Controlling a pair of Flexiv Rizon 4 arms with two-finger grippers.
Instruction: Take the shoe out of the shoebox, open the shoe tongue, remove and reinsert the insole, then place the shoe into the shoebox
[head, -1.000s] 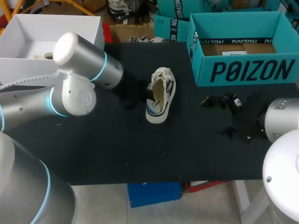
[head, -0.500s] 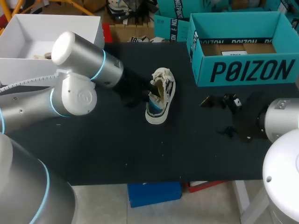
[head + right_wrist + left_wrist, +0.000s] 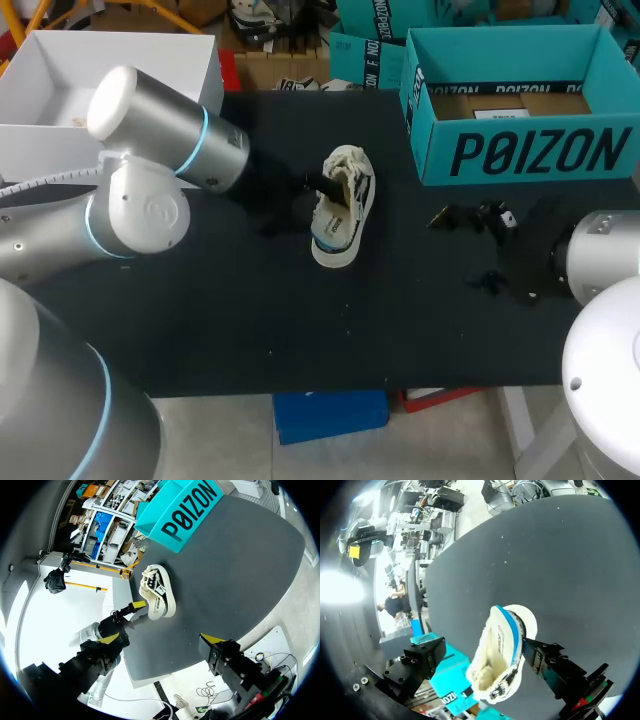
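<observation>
Left arm (image 3: pixel 150 200) reaches in over the table (image 3: pixel 250 310) with its jaws spread wide. One finger (image 3: pixel 545 657) is pressed against the shoe (image 3: pixel 350 220) up by the collar and the other hangs well off on the opposite side, so it's not pinching anything. The shoe sits upright mid-table, well apart from the shoebox (image 3: pixel 520 150). Right arm (image 3: pixel 600 255) is over to the right of the shoe, in front of the box, jaws spread too with nothing between them. So I'd say step one is done, the shoe's out, and we're somewhere in the tongue/insole bit. Can't tell if the insole's been out, there's no loose one on the table. Boxing the shoe is yet to come.
</observation>
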